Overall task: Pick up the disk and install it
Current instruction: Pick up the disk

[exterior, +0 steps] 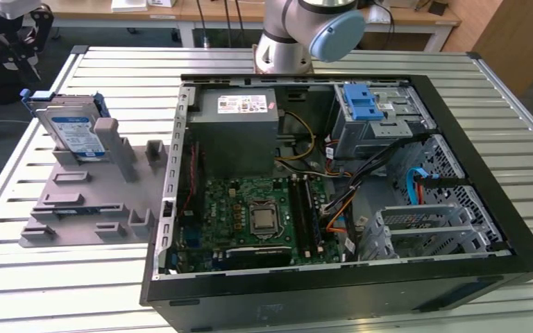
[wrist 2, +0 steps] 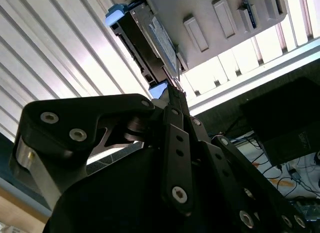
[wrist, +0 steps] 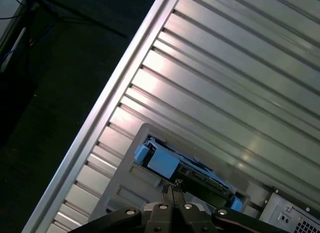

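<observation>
No grab yet: gripper (wrist: 172,188) hangs over the disk (exterior: 70,130), fingers pinched together, nothing in them.
Disk's upright in the grey rack (exterior: 86,198) beside the case (exterior: 341,281); I'd open wide and centre on its top edge before dropping.

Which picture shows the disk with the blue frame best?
The exterior view. There the disk stands on edge in a grey holder, its labelled face toward the camera. The second wrist view shows the disk nearly edge-on; the first wrist view shows its narrow edge and blue bracket, just past the hand.
</observation>
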Available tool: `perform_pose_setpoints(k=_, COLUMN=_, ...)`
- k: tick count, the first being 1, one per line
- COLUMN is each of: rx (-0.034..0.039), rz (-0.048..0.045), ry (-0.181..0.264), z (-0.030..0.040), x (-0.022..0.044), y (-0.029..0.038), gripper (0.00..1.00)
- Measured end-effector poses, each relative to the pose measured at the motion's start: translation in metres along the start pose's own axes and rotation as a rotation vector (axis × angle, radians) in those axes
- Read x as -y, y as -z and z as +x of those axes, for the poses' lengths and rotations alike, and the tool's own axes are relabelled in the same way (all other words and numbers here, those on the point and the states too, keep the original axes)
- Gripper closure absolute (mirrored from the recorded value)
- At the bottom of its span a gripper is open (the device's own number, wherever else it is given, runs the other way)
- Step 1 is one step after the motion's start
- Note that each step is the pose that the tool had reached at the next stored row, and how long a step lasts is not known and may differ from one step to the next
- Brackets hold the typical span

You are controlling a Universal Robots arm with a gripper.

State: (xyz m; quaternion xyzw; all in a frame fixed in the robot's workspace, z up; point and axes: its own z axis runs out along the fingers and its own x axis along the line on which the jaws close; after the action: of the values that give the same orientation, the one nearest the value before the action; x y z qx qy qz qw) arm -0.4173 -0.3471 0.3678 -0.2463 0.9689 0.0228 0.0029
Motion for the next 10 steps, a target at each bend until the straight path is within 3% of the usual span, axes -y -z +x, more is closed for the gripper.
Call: perform_pose_setpoints(k=10, rx=-0.0029, rz=-0.0011, ry=0.068, z=0.0001, x=-0.0001, y=0.0000, gripper=0.89)
